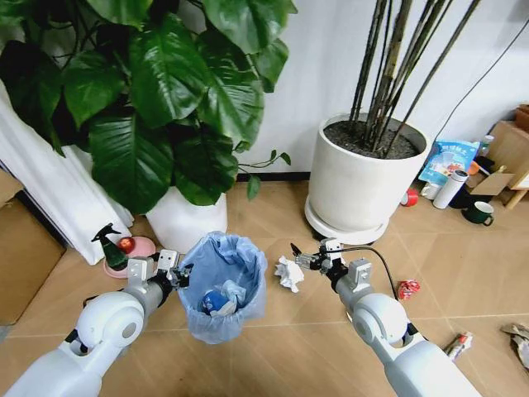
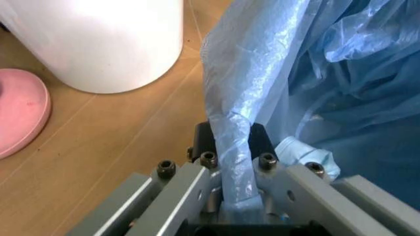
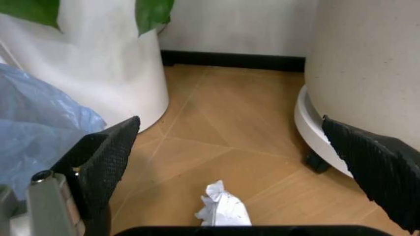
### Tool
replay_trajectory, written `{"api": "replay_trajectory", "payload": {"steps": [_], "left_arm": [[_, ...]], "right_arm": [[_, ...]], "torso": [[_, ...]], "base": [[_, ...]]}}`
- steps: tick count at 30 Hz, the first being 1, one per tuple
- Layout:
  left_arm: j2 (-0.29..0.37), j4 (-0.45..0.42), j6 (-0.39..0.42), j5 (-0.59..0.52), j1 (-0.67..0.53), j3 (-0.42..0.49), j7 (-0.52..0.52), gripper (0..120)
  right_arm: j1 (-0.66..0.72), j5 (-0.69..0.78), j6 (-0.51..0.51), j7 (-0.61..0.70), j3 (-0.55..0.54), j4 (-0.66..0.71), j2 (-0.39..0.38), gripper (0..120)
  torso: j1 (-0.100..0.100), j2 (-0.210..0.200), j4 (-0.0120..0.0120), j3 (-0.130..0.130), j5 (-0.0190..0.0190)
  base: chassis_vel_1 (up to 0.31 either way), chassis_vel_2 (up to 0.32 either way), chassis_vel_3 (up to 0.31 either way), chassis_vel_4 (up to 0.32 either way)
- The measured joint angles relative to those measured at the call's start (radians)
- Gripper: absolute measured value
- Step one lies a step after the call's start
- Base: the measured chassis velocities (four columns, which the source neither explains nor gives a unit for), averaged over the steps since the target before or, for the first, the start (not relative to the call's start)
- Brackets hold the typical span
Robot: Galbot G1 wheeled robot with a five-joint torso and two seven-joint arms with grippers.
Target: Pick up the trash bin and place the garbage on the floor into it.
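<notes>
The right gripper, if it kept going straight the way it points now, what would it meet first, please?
Most likely the wall or the floor at its foot, between the two white pots ahead of the open right gripper. Depth is unclear.

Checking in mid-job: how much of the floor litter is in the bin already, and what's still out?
Done: the left gripper is shut on the rim of the small round bin lined with a crinkly light-blue bag, which already holds some pieces. In hand: the open right gripper hovers above the crumpled white paper. Left: the crushed red piece, a small wrapper and brownish scraps lie on the herringbone wood floor.
</notes>
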Motion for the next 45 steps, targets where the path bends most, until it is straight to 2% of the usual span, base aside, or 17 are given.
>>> {"api": "replay_trajectory", "payload": {"steps": [3, 11, 34, 39, 41, 42, 45], "left_arm": [[-0.004, 0.003, -0.001, 0.004, 0.0, 0.001, 0.002, 0], [-0.002, 0.002, -0.003, 0.006, 0.0, 0.002, 0.002, 0], [-0.004, 0.0, -0.006, 0.009, 0.007, 0.003, 0.001, 0], [-0.004, 0.0, -0.006, 0.009, 0.01, 0.0, 0.001, 0], [-0.005, 0.0, -0.007, 0.009, 0.01, 0.0, 0.002, 0], [-0.006, 0.0, -0.007, 0.009, 0.009, 0.0, 0.002, 0], [-0.006, -0.001, -0.007, 0.009, 0.008, 0.0, 0.004, 0]], "right_arm": [[-0.002, -0.008, -0.004, 0.001, 0.01, -0.004, 0.007, 100], [-0.009, -0.014, -0.002, 0.001, 0.018, -0.006, 0.016, 100], [-0.02, -0.024, -0.005, -0.013, 0.026, -0.044, 0.025, 100], [-0.028, -0.062, -0.009, -0.077, 0.026, -0.123, 0.019, 100], [-0.026, -0.09, -0.001, -0.142, 0.018, -0.198, 0.019, 100], [-0.021, -0.107, 0.003, -0.213, 0.018, -0.239, 0.019, 100], [-0.006, -0.129, 0.009, -0.286, 0.01, -0.292, 0.01, 100]], "torso": [[0.0, 0.0, 0.0003, 0.0, -0.0008], [0.0, 0.0, 0.0004, 0.0, 0.0], [0.0, 0.0, 0.0002, 0.0, -0.0001], [0.0, 0.0, 0.0004, 0.0, -0.0002], [0.0, 0.0, 0.0003, 0.0, 0.0004], [0.0, 0.0, 0.0002, 0.0, 0.0003], [0.0, 0.0, 0.0001, 0.0, -0.0002]], "base": [[0.0, 0.0, 0.0, 0.0], [0.025, 0.054, 0.01, -0.038], [-0.088, 0.085, 0.082, -0.081], [-0.023, 0.038, 0.046, -0.025], [0.0, 0.0, 0.0, 0.0], [0.0, 0.0, 0.0, 0.0], [0.0, 0.0, 0.0, 0.0]]}}
